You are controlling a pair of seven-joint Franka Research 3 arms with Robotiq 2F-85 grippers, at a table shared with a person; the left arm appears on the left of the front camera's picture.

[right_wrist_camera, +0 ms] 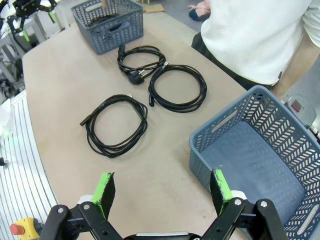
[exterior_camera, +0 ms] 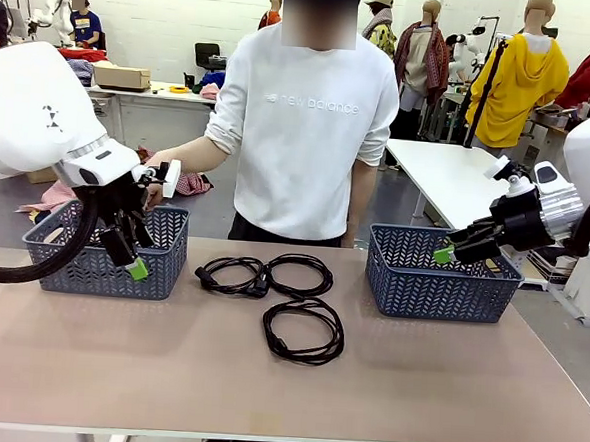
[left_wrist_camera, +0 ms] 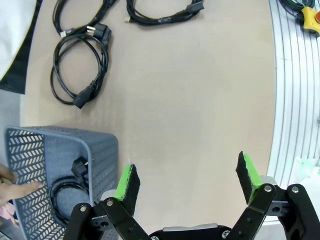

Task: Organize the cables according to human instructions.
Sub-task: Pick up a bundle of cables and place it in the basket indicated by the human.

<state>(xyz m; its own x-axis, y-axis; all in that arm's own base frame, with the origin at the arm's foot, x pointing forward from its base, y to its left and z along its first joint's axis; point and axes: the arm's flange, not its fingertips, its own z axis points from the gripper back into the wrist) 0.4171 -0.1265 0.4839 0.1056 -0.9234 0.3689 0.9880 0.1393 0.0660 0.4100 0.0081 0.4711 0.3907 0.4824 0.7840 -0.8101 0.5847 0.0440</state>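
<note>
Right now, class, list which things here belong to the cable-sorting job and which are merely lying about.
Job: left cable, middle cable and near cable on the table; fourth cable inside left basket; right basket.
Lying about: yellow stop button; cardboard box.

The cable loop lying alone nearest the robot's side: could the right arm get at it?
Probably yes. The cable loop lies flat on bare table, and the right gripper hangs open above the table with nothing between them.

"new balance" on person's sweatshirt (exterior_camera: pixel 312 104)
</note>
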